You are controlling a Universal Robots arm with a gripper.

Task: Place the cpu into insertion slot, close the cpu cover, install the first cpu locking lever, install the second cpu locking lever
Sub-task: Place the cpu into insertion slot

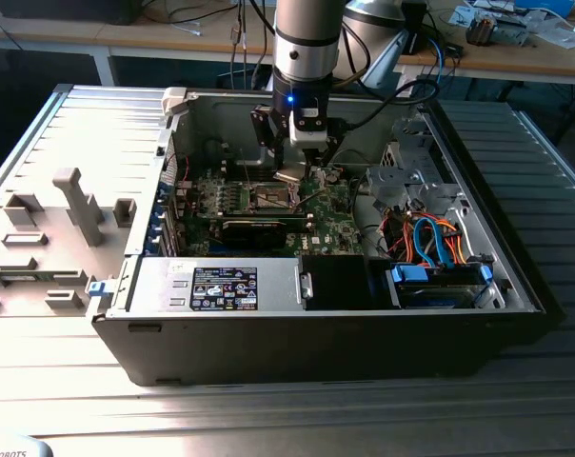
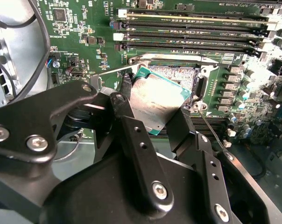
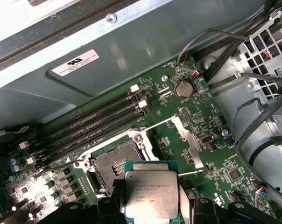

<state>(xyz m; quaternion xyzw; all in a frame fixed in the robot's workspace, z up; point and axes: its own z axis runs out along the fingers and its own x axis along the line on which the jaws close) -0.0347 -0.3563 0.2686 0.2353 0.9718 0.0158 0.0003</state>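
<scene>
Currently gripping the cpu (image 2: 155, 98) in the claw (image 2: 152, 112), closed with one finger (image 2: 123, 105) on each of two opposite edges. Probably held by the edges to keep the metal face and the contact side untouched and to leave the underside free for seating. Appears tilted in the second wrist view, with one corner lower than the rest, so not level with the board (image 2: 85, 28).

Positioned above the slot (image 2: 180, 77) and offset toward one side of it, covering part of the socket opening in both wrist views. No contact with the socket visible.

Slot open, with the dark contact field exposed inside its silver rim, presumably to admit the cpu from above. Just beside it in the first wrist view, a silver plate (image 3: 186, 140) with thin wire levers (image 3: 157, 123) at its ends. Judged to be the cover, standing clear of the opening; full shape cannot be confirmed. On the far side of the slot, long black memory slots (image 3: 92, 128).

In the exterior view, arm (image 1: 307, 38) reaching down into the open case (image 1: 316, 347), which lies on its side on the ribbed surface (image 1: 268, 409).

Judged to be at the first step: cpu not seated, cover not closed, levers not latched.
</scene>
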